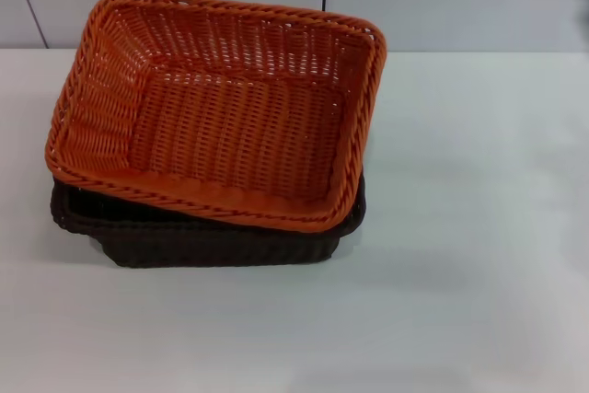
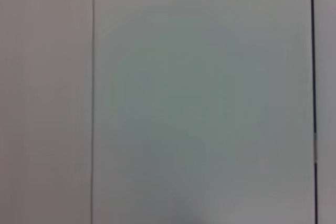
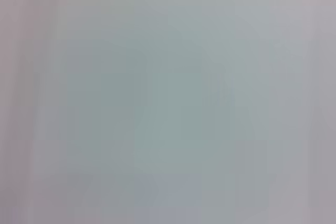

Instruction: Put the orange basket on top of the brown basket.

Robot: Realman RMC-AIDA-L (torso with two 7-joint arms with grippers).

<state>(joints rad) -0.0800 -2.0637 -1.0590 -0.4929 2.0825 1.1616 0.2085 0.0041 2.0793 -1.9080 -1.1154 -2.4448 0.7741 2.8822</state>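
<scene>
1. The orange basket (image 1: 216, 108) sits on the brown basket (image 1: 212, 236), slightly skewed, so stacking looks done
2. Neither of my claws is in view, so I can't tell their state; both wrist views show only blank wall

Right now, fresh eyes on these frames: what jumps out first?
The orange basket, sitting tilted on top of the brown basket left of centre on the white table, its far rim higher than its near rim. The brown one shows only as a dark band under the near and left edges. No gripper is in view; both wrist views show only blank pale surfaces.
</scene>
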